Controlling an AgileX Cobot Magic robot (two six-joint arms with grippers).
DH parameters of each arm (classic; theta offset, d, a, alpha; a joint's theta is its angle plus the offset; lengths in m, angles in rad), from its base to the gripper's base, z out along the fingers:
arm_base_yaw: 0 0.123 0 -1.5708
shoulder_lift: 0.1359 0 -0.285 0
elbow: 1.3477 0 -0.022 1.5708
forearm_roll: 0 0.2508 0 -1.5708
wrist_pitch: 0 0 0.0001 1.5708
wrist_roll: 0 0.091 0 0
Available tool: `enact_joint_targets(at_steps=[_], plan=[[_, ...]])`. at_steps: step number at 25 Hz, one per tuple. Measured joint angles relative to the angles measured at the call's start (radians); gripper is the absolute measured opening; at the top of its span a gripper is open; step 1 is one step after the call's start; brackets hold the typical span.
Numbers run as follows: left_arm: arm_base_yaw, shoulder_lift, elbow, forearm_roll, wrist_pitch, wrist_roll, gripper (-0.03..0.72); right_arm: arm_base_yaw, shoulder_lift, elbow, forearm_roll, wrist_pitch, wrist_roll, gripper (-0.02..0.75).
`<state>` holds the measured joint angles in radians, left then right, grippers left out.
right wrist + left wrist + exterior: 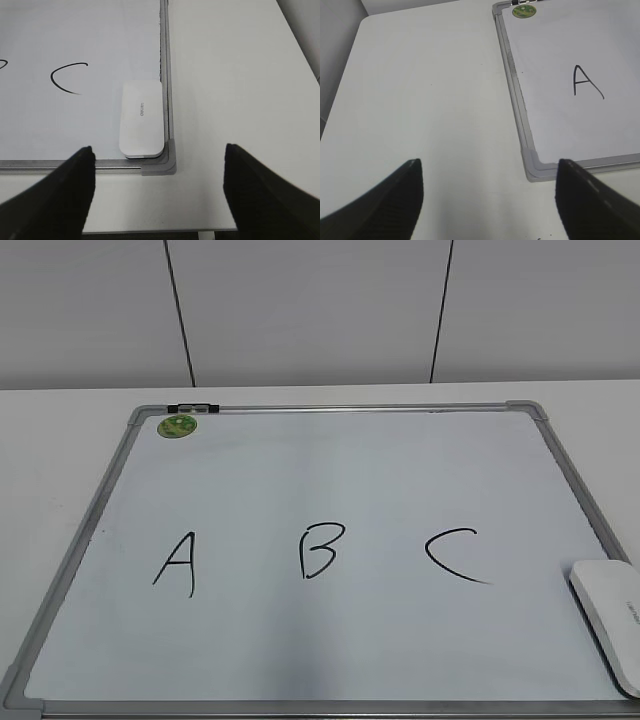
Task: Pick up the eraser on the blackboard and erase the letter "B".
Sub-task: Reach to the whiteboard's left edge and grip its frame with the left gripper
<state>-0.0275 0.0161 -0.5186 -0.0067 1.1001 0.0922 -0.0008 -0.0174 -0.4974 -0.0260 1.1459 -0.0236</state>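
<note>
The blackboard is a white board in a grey frame, lying flat on the table. A black letter "B" is drawn at its middle, between an "A" and a "C". The eraser is a white rounded block in the board's near right corner. It also shows in the right wrist view, against the frame. My right gripper is open and empty, above the table just in front of that corner. My left gripper is open and empty, above the table left of the board's near left corner.
A round green sticker and a small dark clip sit at the board's far left corner. The white table extends left of the board and to its right. The table's front edge is just below my right gripper.
</note>
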Motion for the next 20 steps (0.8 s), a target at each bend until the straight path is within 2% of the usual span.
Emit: enact_joint_targets(at_steps=[15, 20], plan=[[0.0, 0.012, -0.003, -0.007, 0.0, 0.0, 0.587, 0.0, 0.0, 0.0, 0.0, 0.0, 0.0, 0.592], [0.0, 0.16, -0.069, -0.011, -0.049, 0.0, 0.586, 0.0, 0.0, 0.0, 0.0, 0.0, 0.0, 0.592]])
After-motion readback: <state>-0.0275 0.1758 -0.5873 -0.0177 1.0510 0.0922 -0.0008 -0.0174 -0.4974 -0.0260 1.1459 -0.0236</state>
